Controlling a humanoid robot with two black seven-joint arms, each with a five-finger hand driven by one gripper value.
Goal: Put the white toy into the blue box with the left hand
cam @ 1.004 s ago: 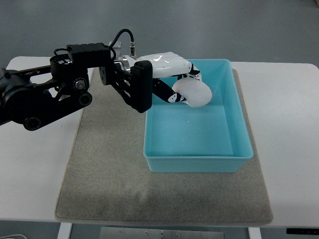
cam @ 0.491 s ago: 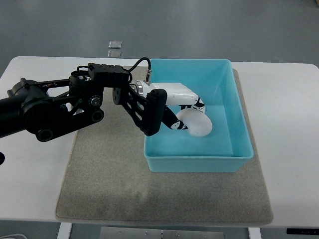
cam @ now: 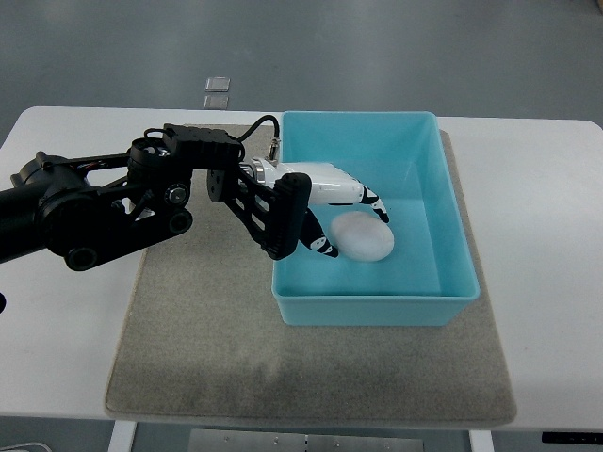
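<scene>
White and rounded, the toy (cam: 364, 236) lies on the floor of the blue box (cam: 452, 273), toward its left half; the box stands on a grey mat (cam: 198, 339) spread over the white counter (cam: 57, 358). The left hand (cam: 330, 202) reaches over the box's left wall from a black arm; its fingers (cam: 377, 209) are spread loose around the toy's upper and left sides, gripping nothing.
</scene>
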